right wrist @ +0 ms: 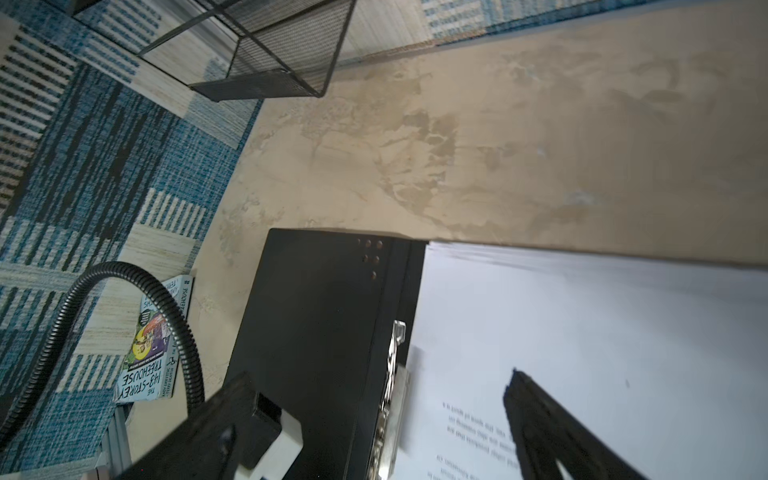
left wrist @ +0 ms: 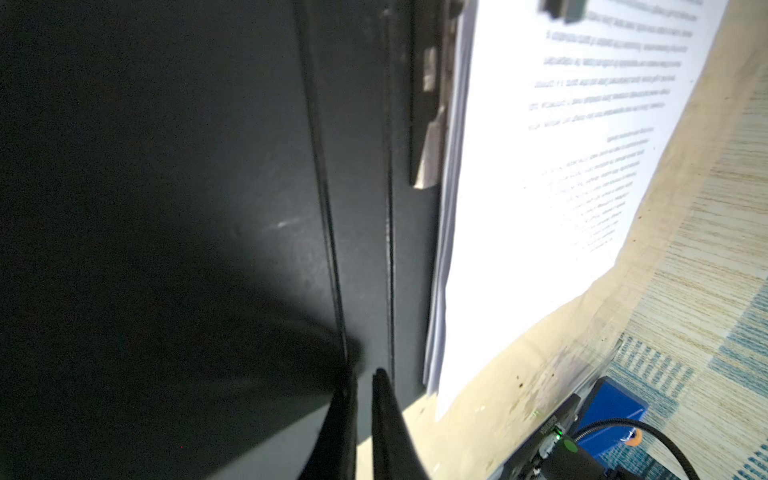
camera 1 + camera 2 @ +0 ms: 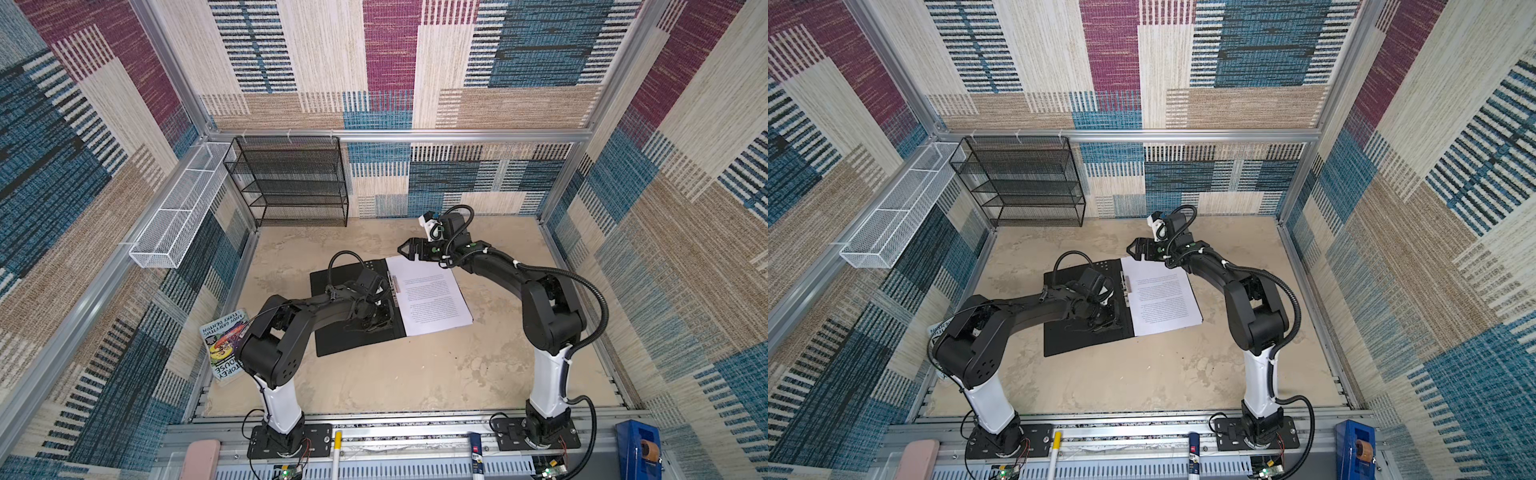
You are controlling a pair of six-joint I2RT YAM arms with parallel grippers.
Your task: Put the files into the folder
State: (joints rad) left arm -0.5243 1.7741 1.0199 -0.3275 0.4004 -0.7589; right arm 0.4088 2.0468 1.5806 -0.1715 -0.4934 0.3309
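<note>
I judged the files (image 3: 432, 297) seated in the opened folder (image 3: 345, 340), with only closing left. My left gripper (image 2: 365, 395) was pinched nearly together, empty; my right gripper (image 3: 405, 248) gaped wide.

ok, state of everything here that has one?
folder: open flat, black inside up
files: stacked on its right half, text up
spine clip: at files' edge, clamping unclear
left gripper: nearly shut, tips at folder spine
right gripper: open, empty, over files' far corner
book: closed, propped against left wall, cover facing in
</note>
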